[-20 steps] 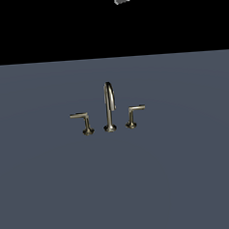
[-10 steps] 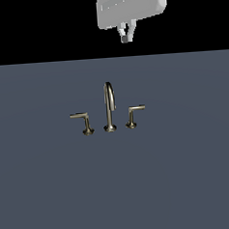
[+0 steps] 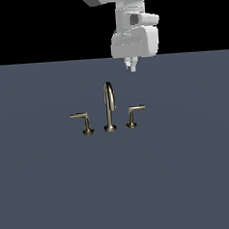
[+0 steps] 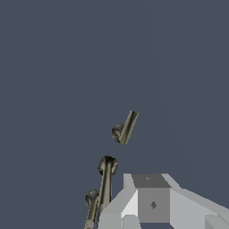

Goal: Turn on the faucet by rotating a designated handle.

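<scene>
1. The gripper (image 3: pixel 131 66) hangs below the white arm (image 3: pixel 133 37), well above the fixtures; its fingers look close together, holding nothing.
2. The handle (image 3: pixel 134 114) stands almost directly beneath it, on the exterior view's right of the faucet (image 3: pixel 109 109).
3. Its short lever (image 4: pixel 128 127) is apart from the gripper.
4. The longer handle (image 3: pixel 82 121) stands on the spout's other side, on the grey surface (image 3: pixel 119 184).

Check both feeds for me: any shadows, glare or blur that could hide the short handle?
Exterior view: flat, even light, no cast shadows on the grey surface; the short handle and spout look slightly soft but readable, and the gripper stands out against the black background. Wrist view: no glare; the handle is crisp, while the gripper body blocks one corner.
</scene>
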Controlling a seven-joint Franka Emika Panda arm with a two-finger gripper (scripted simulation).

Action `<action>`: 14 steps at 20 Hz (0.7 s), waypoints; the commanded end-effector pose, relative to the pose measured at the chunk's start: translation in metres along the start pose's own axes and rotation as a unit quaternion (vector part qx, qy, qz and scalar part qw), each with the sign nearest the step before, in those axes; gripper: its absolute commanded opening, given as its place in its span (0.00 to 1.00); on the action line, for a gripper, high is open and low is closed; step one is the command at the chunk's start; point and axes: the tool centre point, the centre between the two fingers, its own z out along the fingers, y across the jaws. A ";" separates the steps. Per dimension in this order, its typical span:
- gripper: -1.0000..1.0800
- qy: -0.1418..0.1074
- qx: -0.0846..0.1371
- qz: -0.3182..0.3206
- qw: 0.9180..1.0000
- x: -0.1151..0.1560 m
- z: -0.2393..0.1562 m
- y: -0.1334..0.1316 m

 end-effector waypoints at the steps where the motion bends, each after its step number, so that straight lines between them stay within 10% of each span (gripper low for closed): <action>1: 0.00 -0.001 0.001 0.033 0.999 0.010 0.024 -0.008; 14: 0.00 -0.005 0.006 0.164 0.986 0.043 0.131 -0.028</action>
